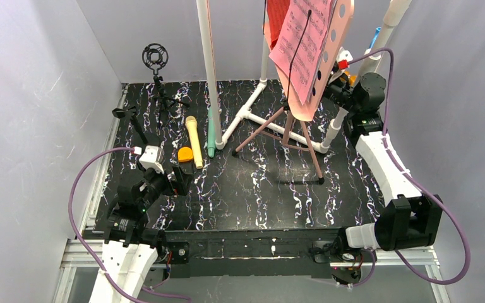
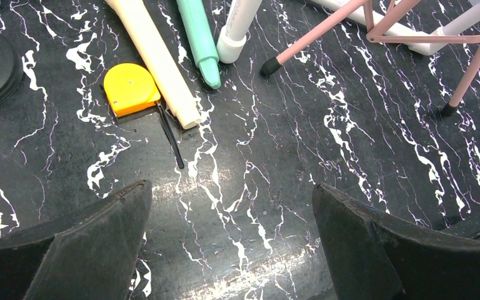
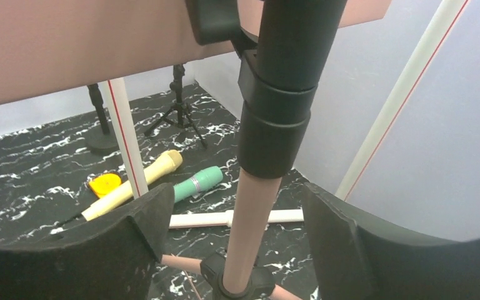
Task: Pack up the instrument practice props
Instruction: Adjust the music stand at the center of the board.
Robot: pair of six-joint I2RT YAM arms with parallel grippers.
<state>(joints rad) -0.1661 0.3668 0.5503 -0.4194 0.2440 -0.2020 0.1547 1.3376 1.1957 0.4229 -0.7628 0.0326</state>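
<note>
The pink hole-punched music stand [image 1: 331, 60] stands on tripod legs [image 1: 312, 151] at the back right, with pink sheet music [image 1: 303, 44] on it and a red folder [image 1: 276, 19] behind. My right gripper [image 1: 333, 88] reaches under the desk; in the right wrist view it [image 3: 237, 206] is open, with the stand's pink pole [image 3: 256, 219] between its fingers and a gap on both sides. The yellow microphone [image 1: 193, 140] and the mint-green microphone [image 1: 211, 136] lie side by side at the back left. My left gripper [image 2: 232, 206] hangs open over bare table, near them.
A white pipe frame [image 1: 213, 63] rises to the right of the microphones, and its base [image 1: 252, 113] runs under the stand. An orange disc-shaped thing [image 1: 185, 154] lies beside the yellow microphone. Two black microphone stands [image 1: 156, 60] [image 1: 126, 113] stand at the back left. Grey walls close in on both sides.
</note>
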